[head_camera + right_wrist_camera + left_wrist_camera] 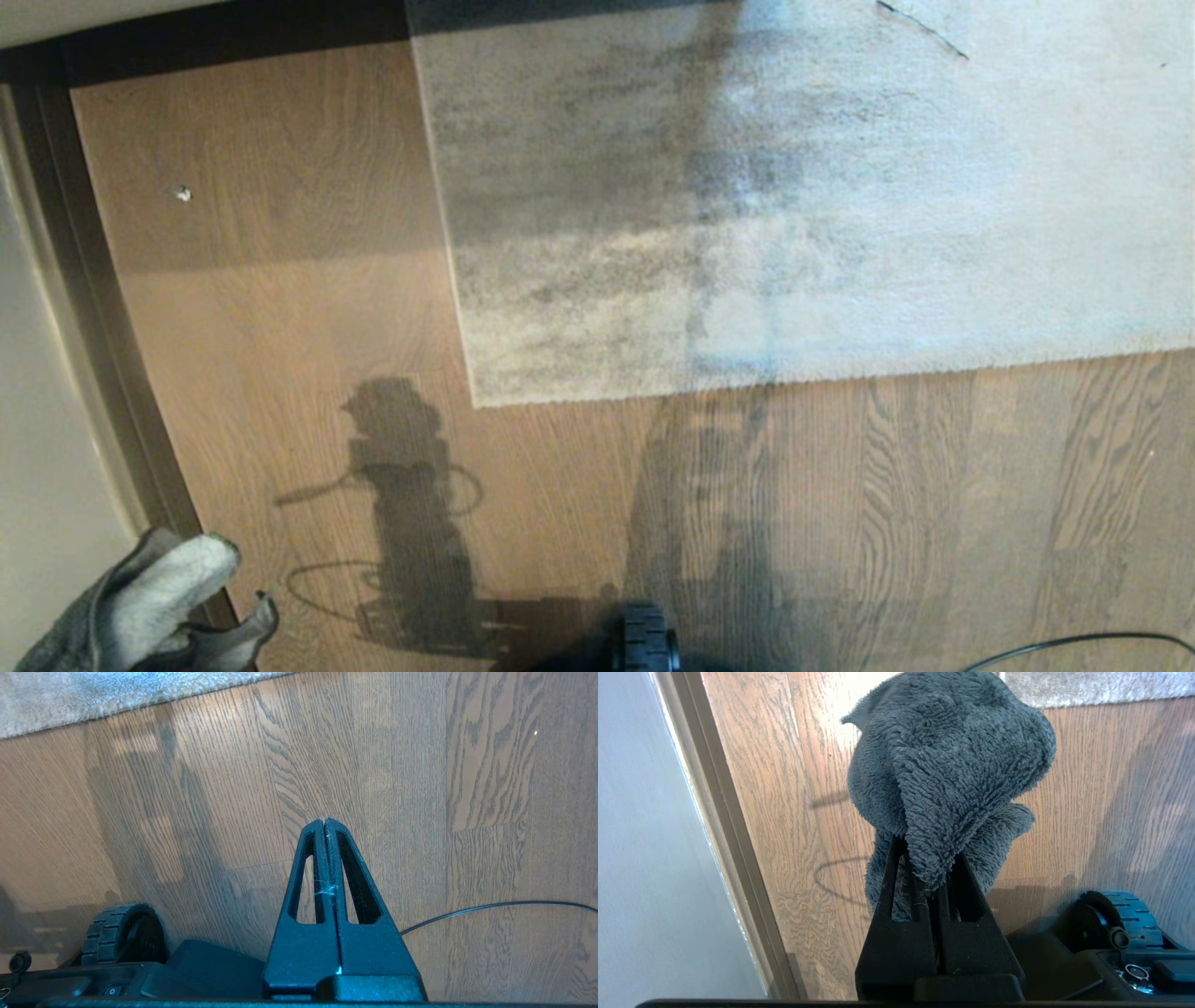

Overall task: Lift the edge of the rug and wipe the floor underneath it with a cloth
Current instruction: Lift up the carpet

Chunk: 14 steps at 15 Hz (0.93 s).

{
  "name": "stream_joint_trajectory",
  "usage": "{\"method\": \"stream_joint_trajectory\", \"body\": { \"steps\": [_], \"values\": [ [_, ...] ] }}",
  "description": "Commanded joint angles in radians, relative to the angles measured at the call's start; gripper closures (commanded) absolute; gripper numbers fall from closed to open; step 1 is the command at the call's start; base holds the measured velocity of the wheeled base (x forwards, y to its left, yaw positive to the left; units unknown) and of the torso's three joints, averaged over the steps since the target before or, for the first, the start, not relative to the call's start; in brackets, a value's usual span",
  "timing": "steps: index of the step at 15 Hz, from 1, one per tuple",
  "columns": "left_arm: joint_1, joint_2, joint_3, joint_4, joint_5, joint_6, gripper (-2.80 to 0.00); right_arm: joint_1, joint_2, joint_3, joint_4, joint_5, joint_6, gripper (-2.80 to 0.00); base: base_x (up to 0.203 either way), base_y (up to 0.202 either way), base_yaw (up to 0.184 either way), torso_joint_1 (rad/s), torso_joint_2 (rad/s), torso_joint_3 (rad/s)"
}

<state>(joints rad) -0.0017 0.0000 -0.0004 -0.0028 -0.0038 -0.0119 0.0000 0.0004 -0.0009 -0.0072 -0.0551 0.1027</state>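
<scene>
- While the pale grey, short-pile rug with darker mottled streaks (pixel 803 196) lay flat, its straight rug edge (pixel 840 373) and square corner rested on the brown wood-grain plank floor (pixel 280 355), with no part raised.
- That border also showed as a pale strip at the far side of both wrist views, well apart from either gripper.
- The small fuzzy grey cloth (pixel 948 765) was pinched in the left gripper (pixel 927 877), whose black fingers (pixel 885 882) were clamped together on a fold of it; the rest bunched up above the tips, held off the floor.
- From the head camera the same cloth (pixel 140 597) sat at the lower left corner, beside the dark baseboard (pixel 103 308) that ran along the pale wall (pixel 47 448).
- The right gripper (pixel 325 822) hung over bare planks, its black fingers pressed tip to tip and holding nothing (a wisp of lint clung between them).
- A ridged black wheel (pixel 646 639) of the base showed at the near edge, and a thin black cable (pixel 490 907) curved across the floor on the right side.
</scene>
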Motion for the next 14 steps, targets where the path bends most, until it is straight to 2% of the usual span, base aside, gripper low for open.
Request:
{"method": "stream_joint_trajectory", "body": {
  "steps": [1, 14],
  "values": [
    [0.000, 0.000, 0.000, 0.000, 0.001, 0.000, 0.00, 0.000, 0.000, -0.001, 0.000, 0.000, 0.000, 0.00, 0.000, 0.000, 0.000, 0.000, 0.00, 0.000],
    [0.000, 0.000, 0.000, 0.000, -0.001, -0.002, 0.00, 0.000, 0.000, 0.001, 0.006, 0.001, -0.047, 0.00, 0.000, 0.000, 0.000, 0.000, 0.00, 0.000]
  ]
}}
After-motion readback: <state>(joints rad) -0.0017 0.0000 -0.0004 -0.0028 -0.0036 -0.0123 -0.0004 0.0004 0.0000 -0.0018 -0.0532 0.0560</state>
